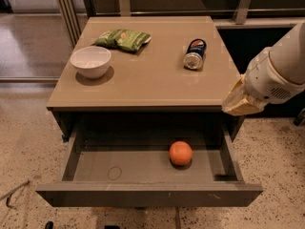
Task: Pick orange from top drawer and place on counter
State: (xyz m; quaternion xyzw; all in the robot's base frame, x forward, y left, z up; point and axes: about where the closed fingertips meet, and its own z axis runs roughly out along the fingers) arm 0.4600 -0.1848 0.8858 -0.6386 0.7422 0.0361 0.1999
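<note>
The orange (180, 152) lies on the floor of the open top drawer (119, 163), right of centre and near the back. A faint ring mark shows on the drawer floor at the left. The tan counter (152, 80) tops the cabinet above it. My white arm comes in from the right, and my gripper (238, 103) hangs at its beige end by the counter's front right corner. It is above and to the right of the orange and touches nothing.
On the counter stand a white bowl (90, 61) at the left, a green snack bag (123, 38) at the back and a can (195, 53) lying on its side at the right. Speckled floor surrounds the cabinet. Metal frames stand behind it.
</note>
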